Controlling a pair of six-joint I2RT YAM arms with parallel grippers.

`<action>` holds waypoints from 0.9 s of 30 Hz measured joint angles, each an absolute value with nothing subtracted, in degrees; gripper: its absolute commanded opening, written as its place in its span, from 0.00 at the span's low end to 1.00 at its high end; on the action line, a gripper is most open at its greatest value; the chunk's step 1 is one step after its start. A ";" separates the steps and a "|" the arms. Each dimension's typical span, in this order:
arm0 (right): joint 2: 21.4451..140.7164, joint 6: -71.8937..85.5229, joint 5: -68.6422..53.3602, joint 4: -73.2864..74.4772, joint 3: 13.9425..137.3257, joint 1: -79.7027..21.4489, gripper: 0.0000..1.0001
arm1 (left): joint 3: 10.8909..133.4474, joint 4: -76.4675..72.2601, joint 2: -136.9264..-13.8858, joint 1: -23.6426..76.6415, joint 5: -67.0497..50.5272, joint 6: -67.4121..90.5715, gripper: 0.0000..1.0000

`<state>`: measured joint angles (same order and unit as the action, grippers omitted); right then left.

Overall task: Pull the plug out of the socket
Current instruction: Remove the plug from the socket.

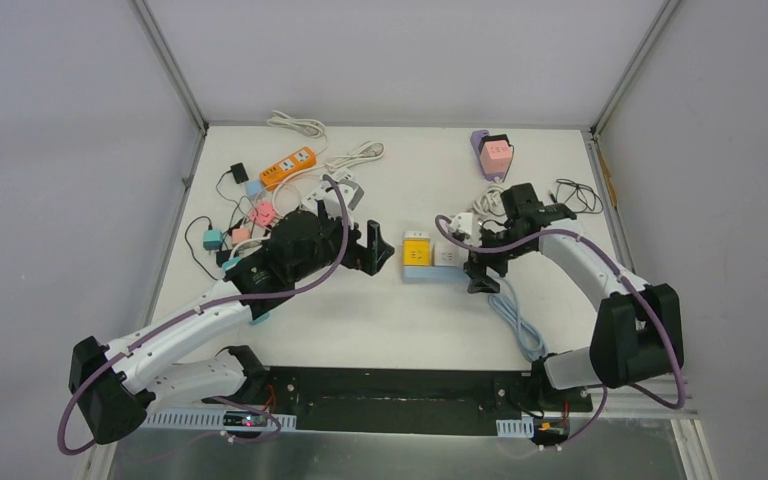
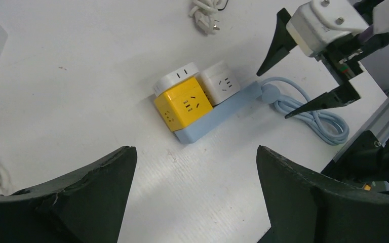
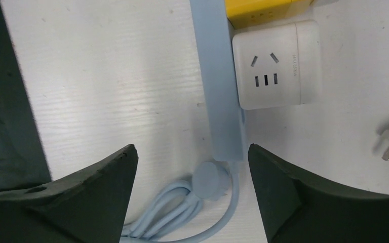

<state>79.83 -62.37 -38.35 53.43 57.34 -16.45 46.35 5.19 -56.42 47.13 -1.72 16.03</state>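
Two robot arms face a socket strip from either side on a white table [image 1: 360, 320], seen from above. At the upper left of the frame lie tangled cables [image 1: 200, 240], an orange power strip [image 1: 290, 167] and pink cube adapters [image 1: 263, 213]. The left gripper [image 1: 380, 248], jaws spread wide and holding nothing, points rightward at the strip's left end from close by, without touching it. At centre, the light-blue power strip [image 1: 422, 275] lies flat, with a yellow cube adapter [image 1: 417, 250] plugged in at its left end and a white cube adapter [image 1: 447, 256] seated right beside it. The right gripper [image 1: 480, 272], likewise spread and empty, hangs over the strip's right end; its wrist view shows the round cord exit lying between its fingers. The strip's pale blue cord [image 1: 520, 320] coils toward the lower right. A pink adapter [image 1: 497, 153] sits on a purple block at the upper right.
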 measured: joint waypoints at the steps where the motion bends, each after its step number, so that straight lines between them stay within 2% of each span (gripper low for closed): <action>1: 80.73 -63.86 -37.41 52.45 56.90 -16.60 0.84 | 46.30 5.61 -56.45 47.13 -1.85 16.86 0.90; 6: 83.66 -66.39 -32.23 44.84 53.45 -18.11 0.80 | 44.75 6.15 -55.22 47.13 -1.96 19.64 0.91; 11: 85.58 -65.95 -28.88 35.94 49.69 -20.62 0.69 | 42.44 6.42 -52.45 47.13 -1.48 21.98 0.91; 14: 85.69 -66.02 -27.11 31.55 46.44 -23.03 0.57 | 41.93 6.31 -52.29 46.57 -1.58 23.99 0.91; 19: 85.08 -66.43 -25.45 25.80 43.59 -25.26 0.21 | 41.93 6.07 -55.24 44.16 -3.57 26.48 0.90; 21: 84.79 -66.43 -24.51 24.73 43.24 -25.96 0.10 | 41.93 6.07 -56.42 43.44 -4.71 26.65 0.89; 27: 85.23 -67.00 -20.51 28.18 45.93 -29.10 0.00 | 42.02 5.96 -56.99 41.63 -8.93 26.28 0.89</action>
<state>85.23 -67.00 -20.51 28.18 45.93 -29.10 42.02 5.96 -56.99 41.63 -8.93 26.28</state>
